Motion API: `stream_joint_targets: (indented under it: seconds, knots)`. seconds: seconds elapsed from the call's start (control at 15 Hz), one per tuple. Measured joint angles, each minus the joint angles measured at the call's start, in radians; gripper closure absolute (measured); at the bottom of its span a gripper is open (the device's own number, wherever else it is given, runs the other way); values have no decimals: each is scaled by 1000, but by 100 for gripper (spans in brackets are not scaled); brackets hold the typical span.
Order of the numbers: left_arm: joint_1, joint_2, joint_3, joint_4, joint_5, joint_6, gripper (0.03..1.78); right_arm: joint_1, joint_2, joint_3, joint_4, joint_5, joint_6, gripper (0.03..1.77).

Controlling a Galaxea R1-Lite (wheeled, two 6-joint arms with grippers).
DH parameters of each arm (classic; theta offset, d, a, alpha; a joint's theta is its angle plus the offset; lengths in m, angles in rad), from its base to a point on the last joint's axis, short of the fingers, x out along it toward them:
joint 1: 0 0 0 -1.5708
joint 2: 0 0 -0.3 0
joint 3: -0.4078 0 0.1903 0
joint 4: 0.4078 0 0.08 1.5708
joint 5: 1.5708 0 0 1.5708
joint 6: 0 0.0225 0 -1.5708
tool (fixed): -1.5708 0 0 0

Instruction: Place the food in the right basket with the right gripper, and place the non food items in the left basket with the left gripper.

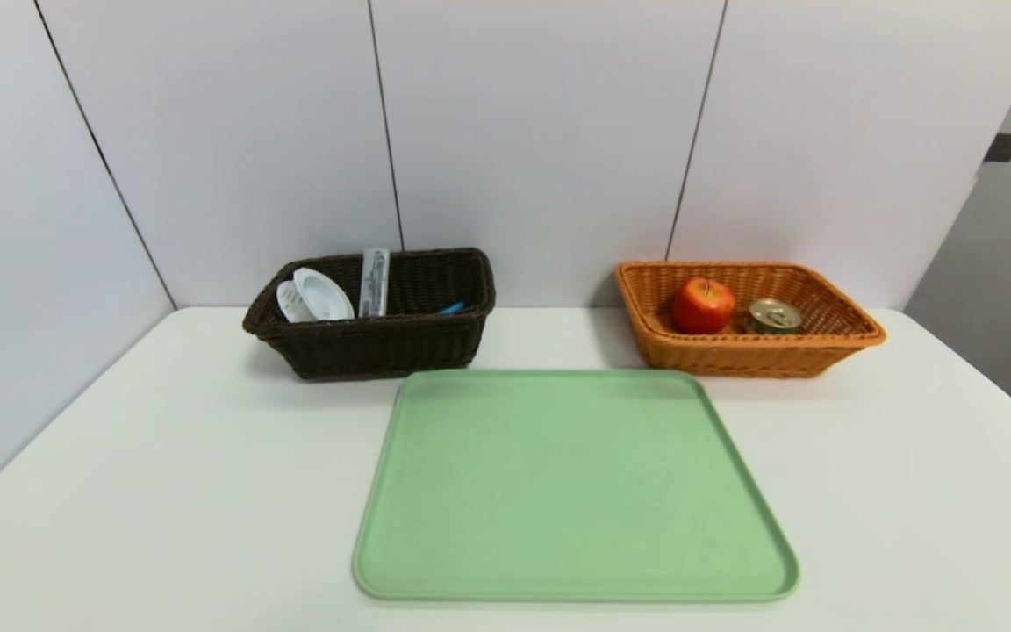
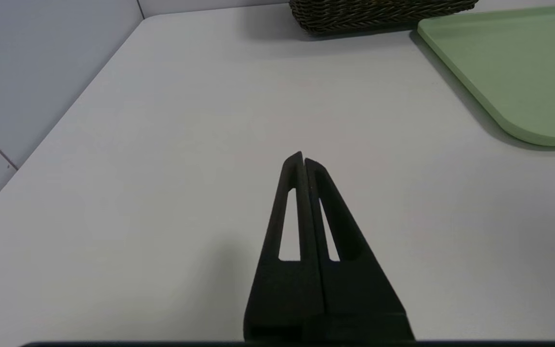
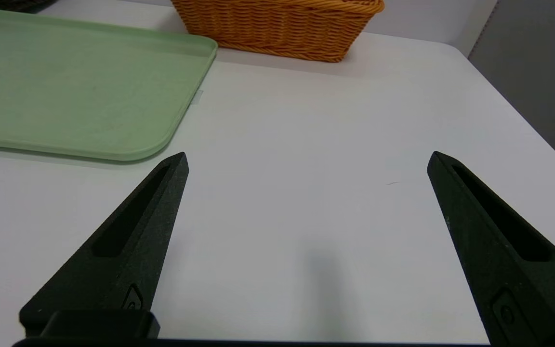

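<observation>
Currently: apple (image 1: 703,306), tin (image 1: 774,317) in orange basket (image 1: 760,360) | cup (image 1: 323,295), case (image 1: 374,283) in dark basket (image 1: 374,347) | left gripper (image 2: 303,159) clenched, over table (image 1: 207,491) | right gripper (image 3: 308,156) released, over table

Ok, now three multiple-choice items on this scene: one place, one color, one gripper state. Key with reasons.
1. Where is the apple?
A) on the green tray
B) in the orange-tan basket
C) in the dark brown basket

2. What color is the tray?
A) green
B) red
C) black

3. How does the left gripper stand?
A) wide open
B) shut on a tin
C) shut, holding nothing

Key:
1 B: the apple sits inside the orange-tan basket, beside the tin.
2 A: the tray between and in front of the baskets is plain light green.
3 C: the left gripper, over the white table, has its fingertips together with nothing between them.
</observation>
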Motion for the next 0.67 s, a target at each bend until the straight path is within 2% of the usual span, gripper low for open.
stream_joint_targets:
  seconds: [0.67]
  knots:
    - [0, 0, 0, 0, -1, -1, 177, 0, 0, 0, 1, 2, -6, 9]
